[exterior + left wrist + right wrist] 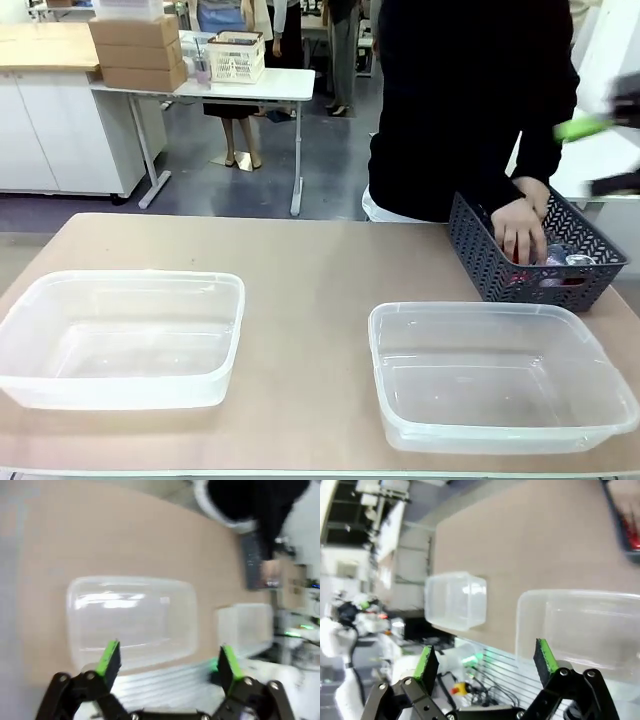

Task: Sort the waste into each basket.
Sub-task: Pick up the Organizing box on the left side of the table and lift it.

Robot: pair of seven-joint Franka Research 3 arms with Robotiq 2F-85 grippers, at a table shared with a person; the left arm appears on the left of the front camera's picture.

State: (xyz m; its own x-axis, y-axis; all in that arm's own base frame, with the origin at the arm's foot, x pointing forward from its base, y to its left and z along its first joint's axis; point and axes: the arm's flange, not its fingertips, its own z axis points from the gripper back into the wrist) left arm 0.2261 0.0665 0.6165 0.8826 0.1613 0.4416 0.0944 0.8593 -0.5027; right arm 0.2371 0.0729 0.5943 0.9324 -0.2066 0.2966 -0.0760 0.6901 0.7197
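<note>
Fingers of both the left gripper (167, 662) and right gripper (485, 664) are spread wide, empty. Two clear rounded-rectangular plastic tubs (125, 338) (497, 375) sit apart on the smooth tan tabletop (305, 270). A person's hand (521, 228) reaches among cans (578, 260) inside the dark grey woven basket (500, 270).

Tan desk (320, 260) fills the foreground, edge to edge. Dark grey woven basket (480, 262) w/ handle slots sits at its far right. Person in black top (470, 100) stands right behind the desk, close to the basket. Background: white side table (262, 85) on metal legs, carrying stacked cardboard boxes (138, 50) at its left end and a white lattice crate (236, 56) beside them. White cabinet (50, 130) w/ wooden top further left. Grey floor (330, 170) btwn desk and side table.
</note>
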